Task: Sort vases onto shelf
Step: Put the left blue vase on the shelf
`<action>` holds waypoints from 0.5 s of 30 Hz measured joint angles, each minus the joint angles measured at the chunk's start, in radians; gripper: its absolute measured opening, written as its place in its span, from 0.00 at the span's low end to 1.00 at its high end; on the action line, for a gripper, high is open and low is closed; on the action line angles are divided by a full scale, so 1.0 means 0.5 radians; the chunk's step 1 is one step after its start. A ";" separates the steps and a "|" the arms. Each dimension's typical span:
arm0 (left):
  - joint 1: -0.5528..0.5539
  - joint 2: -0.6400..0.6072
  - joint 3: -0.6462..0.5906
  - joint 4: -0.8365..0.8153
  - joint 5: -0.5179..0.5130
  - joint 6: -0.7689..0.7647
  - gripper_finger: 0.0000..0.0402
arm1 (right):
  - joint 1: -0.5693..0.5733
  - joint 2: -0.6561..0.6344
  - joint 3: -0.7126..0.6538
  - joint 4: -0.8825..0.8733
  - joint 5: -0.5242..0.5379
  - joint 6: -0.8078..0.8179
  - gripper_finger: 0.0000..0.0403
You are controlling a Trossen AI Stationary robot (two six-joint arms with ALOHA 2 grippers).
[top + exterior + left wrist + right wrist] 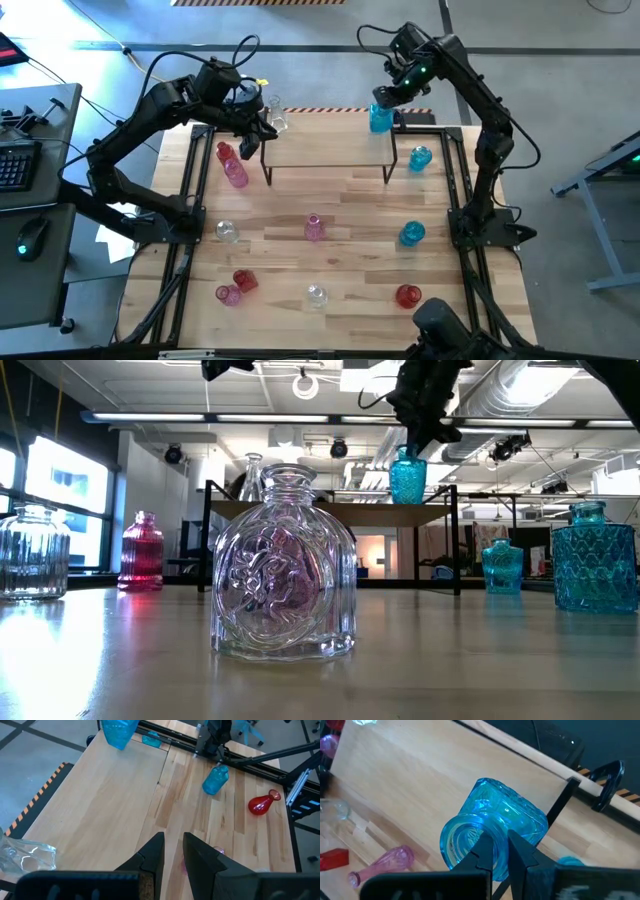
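Note:
The shelf [330,150] stands at the table's far middle. Over its far right corner my right gripper [388,93] is shut on a blue vase [380,119], which also shows in the low view [407,475] and the right wrist view [495,820]. A clear vase [278,121] stands on its base at the shelf's far left corner. My left gripper [172,852] hovers above the shelf's left end, beside that clear vase [25,857]. It is open by a narrow gap with nothing between its fingers. My right gripper pinches the rim of the blue vase's mouth [496,851], one finger inside the neck and one outside. The fingers slant down from above. The vase hangs roughly upright, its base [407,501] level with the shelf top; whether it touches the board, I cannot tell.
Left of the shelf stand a red vase [224,152] and a pink vase [236,172], and right of it a blue vase [420,157]. Several more vases, clear, pink, blue and red, are scattered over the table's middle and near part [314,228]. The shelf's middle is bare.

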 joint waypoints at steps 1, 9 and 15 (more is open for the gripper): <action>0.000 0.000 0.000 0.000 0.000 -0.001 0.16 | 0.000 0.000 0.000 0.004 0.001 -0.001 0.01; -0.001 0.000 0.000 0.000 0.001 -0.001 0.16 | 0.000 0.031 0.000 0.024 0.024 -0.028 0.01; -0.001 0.000 0.000 0.000 0.001 -0.002 0.16 | 0.000 0.043 0.000 0.023 0.039 -0.035 0.01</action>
